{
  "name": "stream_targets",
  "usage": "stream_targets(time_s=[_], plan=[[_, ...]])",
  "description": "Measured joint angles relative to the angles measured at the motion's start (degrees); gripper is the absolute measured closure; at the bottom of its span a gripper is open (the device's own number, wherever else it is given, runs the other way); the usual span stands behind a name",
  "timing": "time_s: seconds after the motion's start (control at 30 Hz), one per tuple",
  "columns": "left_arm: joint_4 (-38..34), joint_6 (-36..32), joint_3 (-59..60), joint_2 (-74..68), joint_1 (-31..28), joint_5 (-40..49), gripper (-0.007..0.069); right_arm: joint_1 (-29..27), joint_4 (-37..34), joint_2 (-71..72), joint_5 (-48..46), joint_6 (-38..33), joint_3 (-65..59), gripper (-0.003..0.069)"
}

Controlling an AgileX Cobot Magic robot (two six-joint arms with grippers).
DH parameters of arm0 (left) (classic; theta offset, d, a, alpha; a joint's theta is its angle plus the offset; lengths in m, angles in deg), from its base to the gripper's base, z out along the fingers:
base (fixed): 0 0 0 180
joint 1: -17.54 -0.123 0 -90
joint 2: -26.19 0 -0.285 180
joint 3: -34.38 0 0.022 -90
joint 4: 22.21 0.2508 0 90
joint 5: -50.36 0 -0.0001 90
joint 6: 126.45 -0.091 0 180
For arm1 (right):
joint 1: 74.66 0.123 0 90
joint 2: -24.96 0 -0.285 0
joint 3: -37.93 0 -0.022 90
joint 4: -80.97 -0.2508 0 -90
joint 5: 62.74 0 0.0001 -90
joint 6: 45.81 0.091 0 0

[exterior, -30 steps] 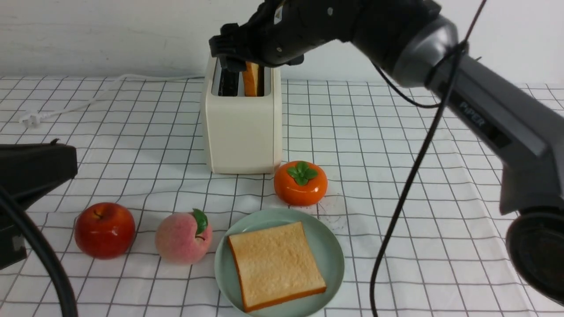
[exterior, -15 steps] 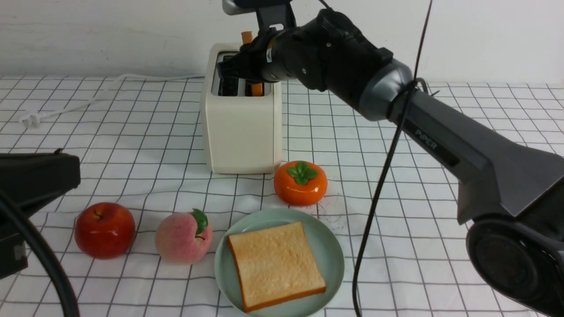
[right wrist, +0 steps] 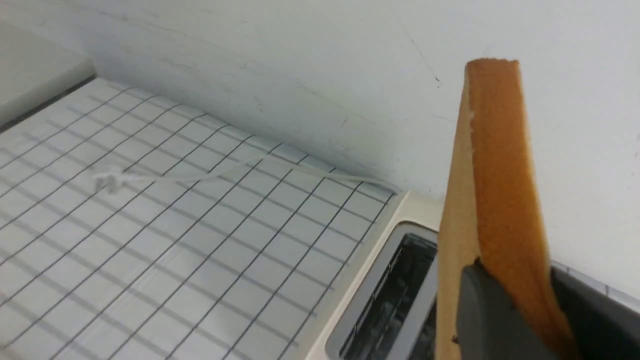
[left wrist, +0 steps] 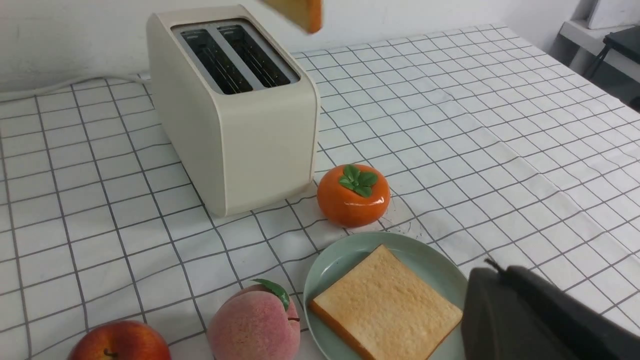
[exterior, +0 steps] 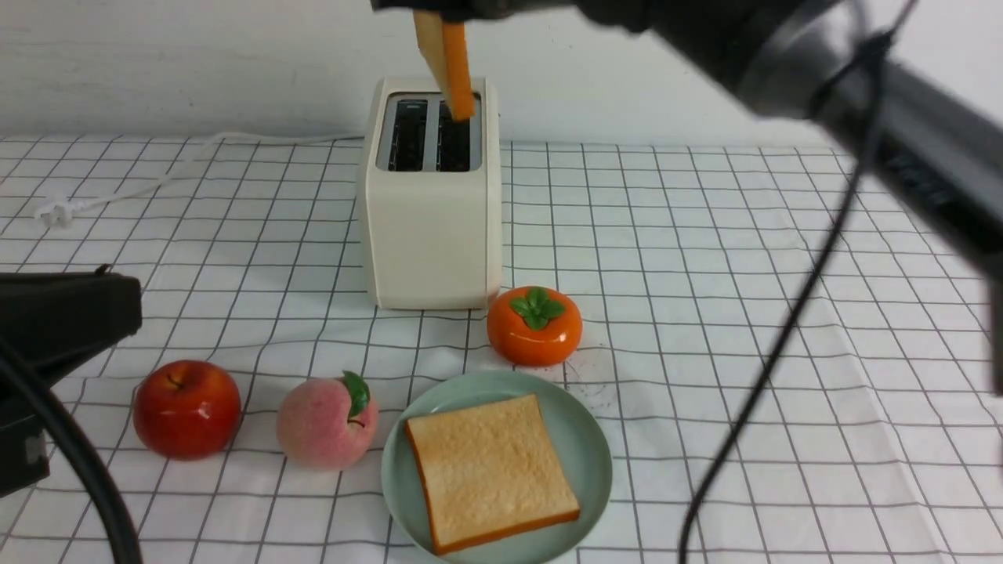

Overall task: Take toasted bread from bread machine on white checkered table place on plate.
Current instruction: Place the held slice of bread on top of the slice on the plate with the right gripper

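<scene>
A: Front view. Your right gripper, cut off by the upper edge, pinches one slice of toasted bread edge-on above the bread machine. The other slice lies flat on the plate, which sits on the white checkered table nearer to you.

B: Left wrist view. You see the held slice's lower corner hanging over the bread machine, apart from its slots. Your left gripper is closed. It appears to grip nothing, though only part of it shows.

A: Right wrist view. Your right gripper's fingers press both faces of the upright slice, narrowly parted by its thickness.
</scene>
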Motion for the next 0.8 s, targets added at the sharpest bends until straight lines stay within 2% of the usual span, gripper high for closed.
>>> stream_targets(time_s=[0.1, 0.17, 0.3, 0.4, 0.5, 0.57, 0.7, 0.8], plan=[[0.3, 0.0, 0.0, 0.0, 0.0, 1.3, 0.0638, 0.8, -6.5, 8.2, -13.4, -8.2, -0.5, 0.0559], [0.4, 0.0, 0.0, 0.0, 0.0, 2.3, 0.0638, -0.2, -9.9, 12.6, -19.8, -10.9, -2.7, 0.0560], [0.4, 0.0, 0.0, 0.0, 0.0, 4.8, 0.0638, -4.1, -19.3, 21.0, -24.7, -13.0, -15.3, 0.0561], [0.4, 0.0, 0.0, 0.0, 0.0, 5.1, 0.0638, -6.2, -26.3, 25.5, -24.3, -13.9, -26.6, 0.0561], [0.4, 0.0, 0.0, 0.0, 0.0, 5.5, 0.0638, -7.2, -39.8, 28.7, -17.6, -19.3, -44.6, 0.0561], [0.4, 0.0, 0.0, 0.0, 0.0, 5.5, 0.0638, -7.2, -46.3, 28.2, -12.9, -23.1, -51.7, 0.0561], [0.4, 0.0, 0.0, 0.0, 0.0, 6.2, 0.0638, -7.9, -60.5, 24.1, -4.0, -34.6, -61.4, 0.0561], [0.4, 0.0, 0.0, 0.0, 0.0, 6.3, 0.0638, -9.5, -66.8, 21.4, -1.9, -38.9, -62.5, 0.0561]])
